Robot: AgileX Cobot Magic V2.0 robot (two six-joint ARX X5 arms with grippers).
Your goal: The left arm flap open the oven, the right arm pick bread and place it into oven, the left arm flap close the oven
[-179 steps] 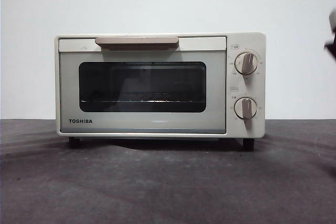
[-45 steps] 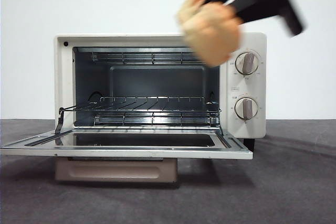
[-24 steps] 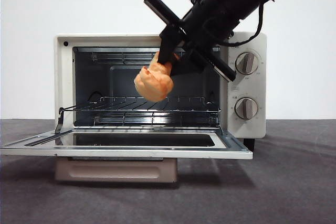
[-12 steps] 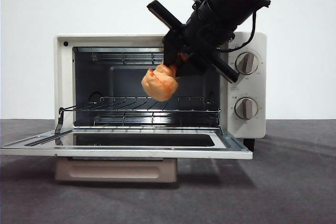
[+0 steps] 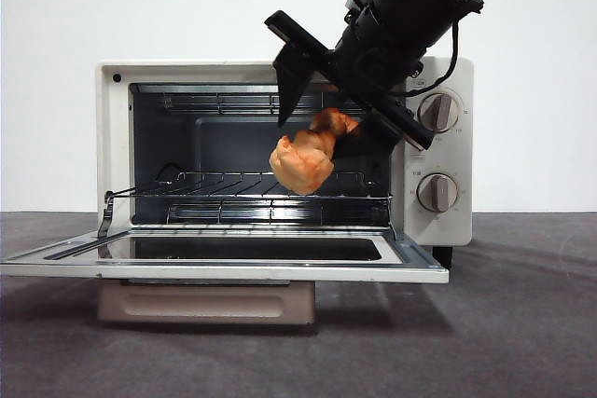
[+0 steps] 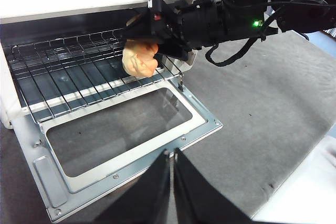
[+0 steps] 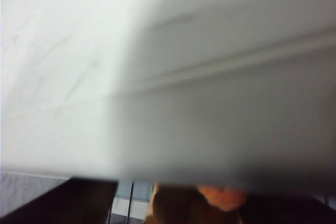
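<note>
Oven (image 5: 437,230) came first to the eye, a cream-white box on the dark table (image 5: 522,323), its door (image 5: 224,267) dropped flat toward me and the beige handle (image 5: 205,303) hanging beneath the door's front edge. Inside, the wire rack (image 5: 205,195) ran across the cavity, and two round knobs (image 5: 437,112) sat one above the other on the right panel. From the upper right a big black arm slanted down to the oven's mouth, and its right gripper (image 5: 328,133) was opening at the bread (image 5: 303,161), releasing the loaf's upper end. That golden-orange loaf lay below and to the left of the jaws, on the rack, in the right half of the opening. Its long axis was tilted, the narrower end up toward the knobs, the fat end down toward the rack. Well back from the door, the left gripper (image 6: 171,157) had its black jaws pressed nearly together, holding nothing.
</note>
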